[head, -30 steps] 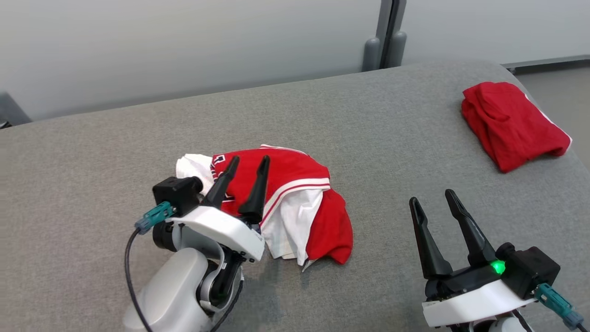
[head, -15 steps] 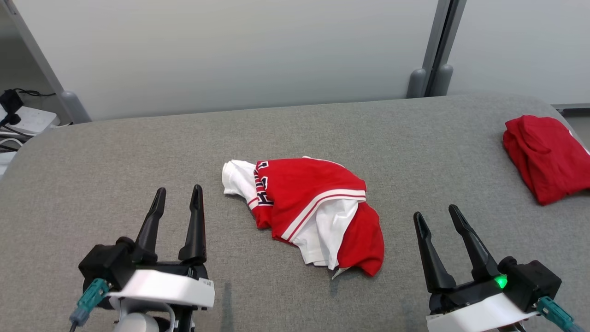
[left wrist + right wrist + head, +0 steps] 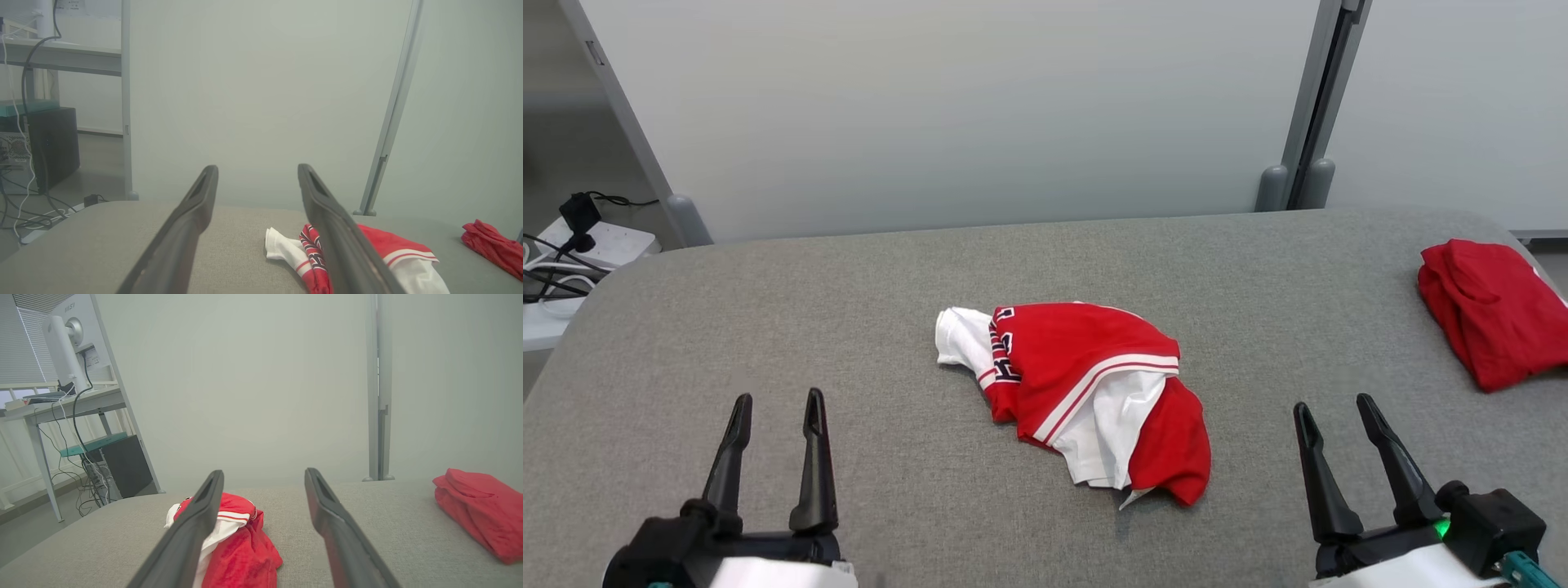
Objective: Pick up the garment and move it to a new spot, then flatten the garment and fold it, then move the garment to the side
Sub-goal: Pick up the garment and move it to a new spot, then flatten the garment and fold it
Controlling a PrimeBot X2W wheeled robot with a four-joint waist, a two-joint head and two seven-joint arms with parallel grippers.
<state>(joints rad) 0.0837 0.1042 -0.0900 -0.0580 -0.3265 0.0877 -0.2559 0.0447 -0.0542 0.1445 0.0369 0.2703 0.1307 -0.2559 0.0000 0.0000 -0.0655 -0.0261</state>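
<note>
The left gripper (image 3: 778, 396) is seen at the lower left of the head view with its two dark fingers spread wide and nothing between them. The right gripper (image 3: 1332, 402) is held likewise at the lower right, spread and empty. Both are kept above the grey padded table (image 3: 849, 327), well apart from the garment (image 3: 1086, 384), which is found lying crumpled between them near the table's middle.

The garment's long axis is laid diagonally. Its white end is pointed away and toward the robot's left, and its bunched red end is turned nearer and toward the robot's right. White bands are run across the red cloth. Dark letters edged in white are printed near the white end, but they are folded over and cannot be read.

A second red garment (image 3: 1486, 310) is placed at the table's far right edge. In the right wrist view, lettering that appears to read "MSI" is made out on the back of a monitor (image 3: 67, 330).
</note>
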